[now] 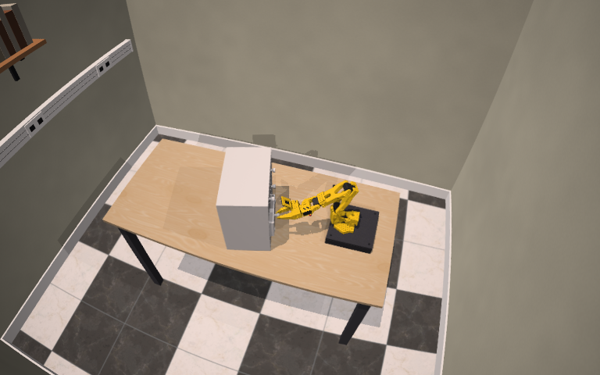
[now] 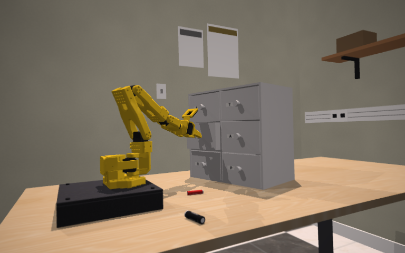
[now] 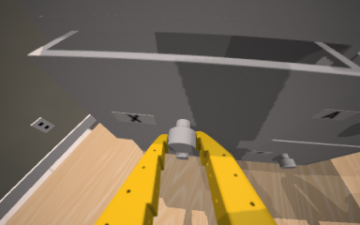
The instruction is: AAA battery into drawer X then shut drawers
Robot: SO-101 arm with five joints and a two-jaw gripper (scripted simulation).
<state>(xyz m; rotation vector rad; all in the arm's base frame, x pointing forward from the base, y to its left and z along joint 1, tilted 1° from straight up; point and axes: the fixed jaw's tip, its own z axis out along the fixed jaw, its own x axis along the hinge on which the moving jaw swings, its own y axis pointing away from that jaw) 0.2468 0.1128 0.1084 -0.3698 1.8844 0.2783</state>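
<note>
My gripper is shut on the knob of drawer X, one finger on each side. Drawer X, in the middle row at the left of the chest in the exterior view, stands out a little from the chest. A strip of its inside shows behind its rim in the wrist view; most of the inside is hidden. A small red cylinder, which looks like the AAA battery, lies on the table in front of the chest. The chest is upright.
A thicker black cylinder with a pale end lies nearer the table's front edge in the exterior view. The other visible drawers, marked T, A and P among them, look shut. The arm's black base stands opposite the drawer fronts.
</note>
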